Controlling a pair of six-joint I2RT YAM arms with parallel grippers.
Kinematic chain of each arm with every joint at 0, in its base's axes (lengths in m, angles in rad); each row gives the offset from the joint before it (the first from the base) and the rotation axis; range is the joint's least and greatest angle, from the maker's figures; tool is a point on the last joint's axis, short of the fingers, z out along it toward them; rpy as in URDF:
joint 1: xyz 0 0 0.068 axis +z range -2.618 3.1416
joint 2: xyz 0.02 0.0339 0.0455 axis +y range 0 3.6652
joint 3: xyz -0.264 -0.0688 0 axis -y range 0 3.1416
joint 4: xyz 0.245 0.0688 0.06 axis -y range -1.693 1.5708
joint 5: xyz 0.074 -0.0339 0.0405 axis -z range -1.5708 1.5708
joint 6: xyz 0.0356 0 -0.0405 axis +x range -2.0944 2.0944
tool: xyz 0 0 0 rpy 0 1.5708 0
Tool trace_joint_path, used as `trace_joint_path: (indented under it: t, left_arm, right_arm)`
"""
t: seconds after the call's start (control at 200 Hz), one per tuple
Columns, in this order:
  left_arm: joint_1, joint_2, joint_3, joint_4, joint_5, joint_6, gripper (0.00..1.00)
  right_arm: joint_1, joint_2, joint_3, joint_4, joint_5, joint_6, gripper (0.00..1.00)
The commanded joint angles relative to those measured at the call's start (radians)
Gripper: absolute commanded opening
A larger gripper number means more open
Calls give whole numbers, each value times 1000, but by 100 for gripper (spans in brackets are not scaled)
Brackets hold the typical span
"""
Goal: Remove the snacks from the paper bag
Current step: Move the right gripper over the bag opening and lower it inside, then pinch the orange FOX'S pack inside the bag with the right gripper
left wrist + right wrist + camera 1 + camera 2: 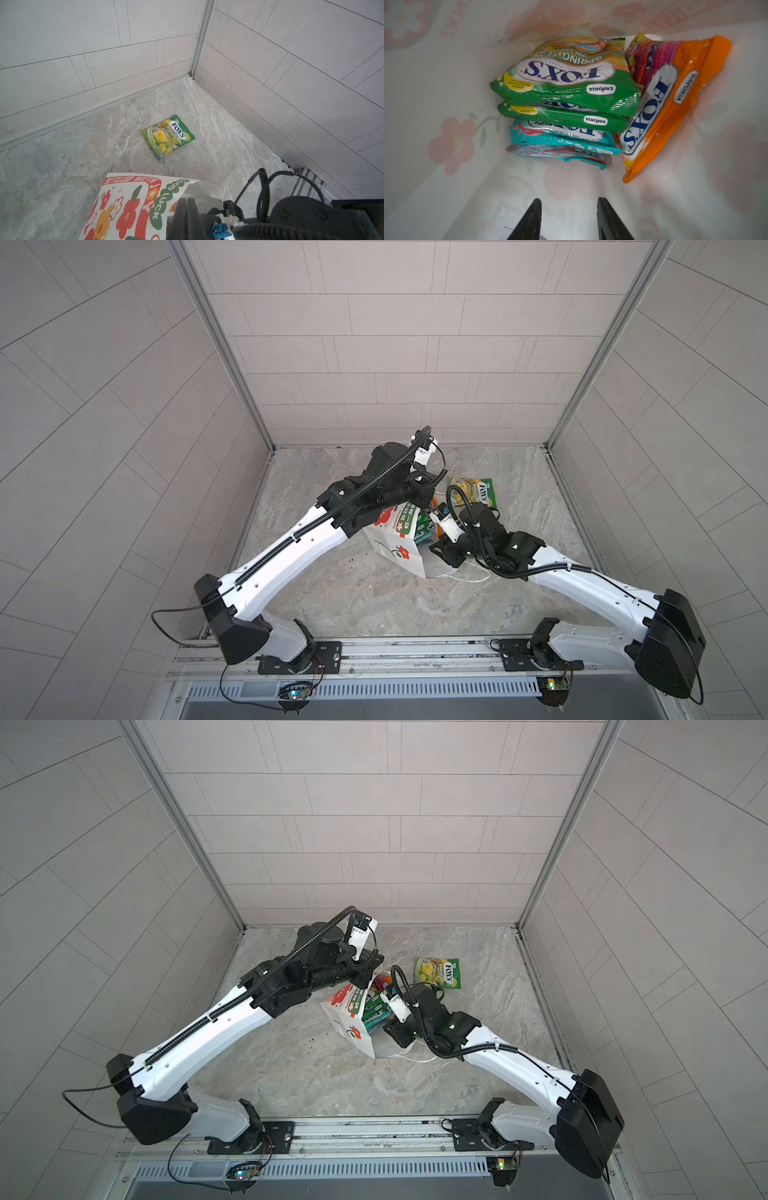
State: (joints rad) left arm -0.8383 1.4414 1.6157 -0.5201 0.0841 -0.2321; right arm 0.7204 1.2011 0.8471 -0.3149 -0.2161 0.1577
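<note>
Five snacks are seen inside paper bag (394, 549) (351, 1025): stacked green-yellow packets (566, 74) laid over teal-red packets (560, 136), orange-pink packet (675, 99) leaned against stack. Loose green-yellow packet (473, 491) (438, 973) (168, 136) is laid flat on marbled surface (353, 601), near bag but apart from it. Bag is tipped at centre of surface, mouth turned toward right arm. Left gripper (187, 201) is closed on bag's rim. Right gripper (568, 201) is seen inside bag, jaws partly apart, nothing held, short of stack.

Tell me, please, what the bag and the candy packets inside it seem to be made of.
The bag looks like thin matte white paper: its printed flowers show faintly through the walls. The candy packets look like glossy plastic film, probably: bright highlights, crimped wrinkled seams.
</note>
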Motion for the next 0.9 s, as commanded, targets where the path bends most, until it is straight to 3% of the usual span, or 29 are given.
trace_joint_path:
  t: [0.0, 0.28, 0.896]
  left_arm:
    - [-9, -44, -2, 59, 0, -7, 0]
    - [-15, -40, 1, 58, 11, -6, 0]
    - [-17, -46, 4, 57, 28, 3, 0]
  right_arm:
    - [8, 22, -7, 67, 120, 20, 45]
    - [13, 89, -22, 181, 306, 94, 44]
    - [15, 186, -11, 286, 446, 127, 33]
